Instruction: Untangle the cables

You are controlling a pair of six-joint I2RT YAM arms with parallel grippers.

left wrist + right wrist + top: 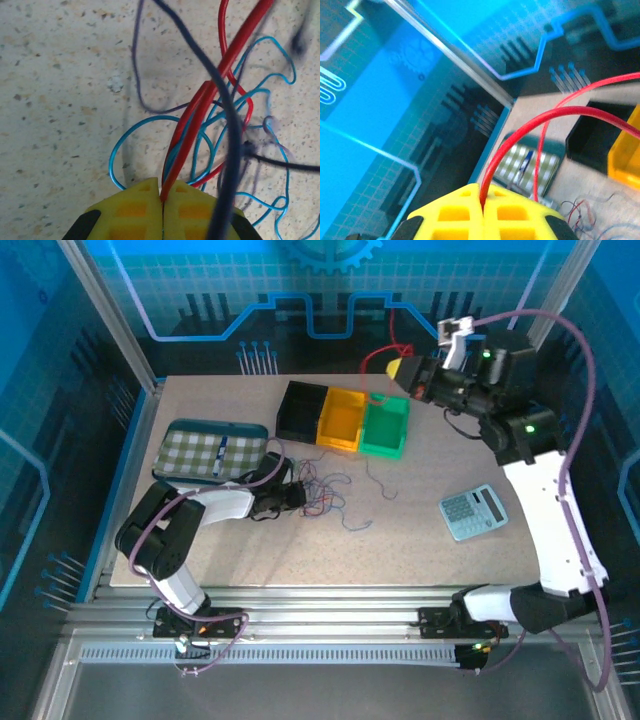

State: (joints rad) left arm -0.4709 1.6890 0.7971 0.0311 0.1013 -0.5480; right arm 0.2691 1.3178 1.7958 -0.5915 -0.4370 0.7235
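My left pincer (162,192) was closed at the left edge of the cables (325,492), its yellow pads (135,210) pinched on a red strand (191,135) that ran up and away from them. The cables lay as a loose, wispy tangle on the table (420,550), in front of the row of bins (342,420) and just beside that pincer. I judged them very light, limp yet springy in their curls, and thin enough to slip through a pinch. A tug on one would likely drag the whole bunch along rather than free it. The best hold seemed a single strand near a free end, clear of the crossings. My left wrist camera gave what the overhead one could not: a blue loop (145,120) crossing the red strand, and a dark strand (231,150) passing in front of both, close to the pads. The overhead camera gave the layout instead, with a few stray ends reaching right, well short of the calculator (473,512). Farther right, my right pincer (482,196) hung raised near the back of the table by the green bin (385,430). It was closed on a red wire (570,110) that arched up from its pads. Whether this was the strand in my left pincer I could not tell.
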